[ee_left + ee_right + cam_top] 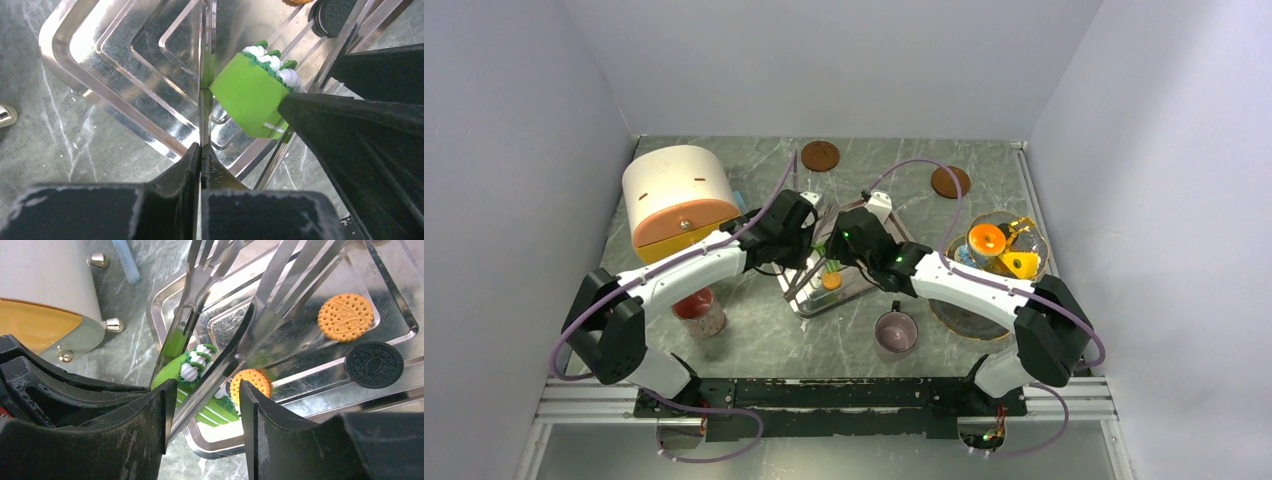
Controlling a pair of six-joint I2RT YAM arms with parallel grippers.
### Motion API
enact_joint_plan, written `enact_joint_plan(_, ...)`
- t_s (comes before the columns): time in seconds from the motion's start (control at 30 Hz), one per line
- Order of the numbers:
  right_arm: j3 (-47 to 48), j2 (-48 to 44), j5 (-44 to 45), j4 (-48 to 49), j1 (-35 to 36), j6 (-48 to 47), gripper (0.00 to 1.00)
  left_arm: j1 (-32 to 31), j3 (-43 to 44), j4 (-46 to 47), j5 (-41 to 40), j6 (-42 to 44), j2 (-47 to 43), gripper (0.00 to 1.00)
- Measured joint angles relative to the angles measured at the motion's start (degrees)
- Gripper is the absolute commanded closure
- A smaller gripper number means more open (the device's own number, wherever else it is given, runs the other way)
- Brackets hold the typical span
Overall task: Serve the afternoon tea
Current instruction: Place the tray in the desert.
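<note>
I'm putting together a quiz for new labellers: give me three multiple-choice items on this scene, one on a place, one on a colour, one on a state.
1. Where does the mug stand?
A) on the steel tray
B) on the glass plate
C) on the table, near its front edge

2. What colour is the cake piece?
A) green with white dollops
B) pink
C) brown

3. How do the left gripper's fingers stand?
A) spread wide
B) closed on a thin metal edge
C) out of view

Answers: 1 C, the top view shows it on bare marble; 2 A, both wrist views show green sides and white cream; 3 B, the left wrist view shows them pressed together around the metal.
</note>
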Motion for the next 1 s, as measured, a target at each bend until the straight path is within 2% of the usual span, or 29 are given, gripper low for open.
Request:
enact_joint_plan(0.4,-0.4,-2.6,1.7,0.8,-1.1,1.1,0.49,0.0,-1.1,1.4,-2.4,0.7,1.6,0.95)
enact_joint_plan(0.8,1.2,2.3,0.0,0.7,-2.5,2.1,0.5,0.0,-1.9,3.8,-2.8,1.3,-0.5,0.95)
enact_joint_plan(0.9,2.8,3.8,-0.4,0.4,-2.5,2.3,0.55,0.0,-2.4,4.7,-3.0,1.5,-0.9,0.95)
enact_joint_plan(1.0,4.4,5.0,-0.9,0.3,-2.5,2.5,0.69,0.0,-2.6,5.3,-3.8,1.6,-0.9,0.95)
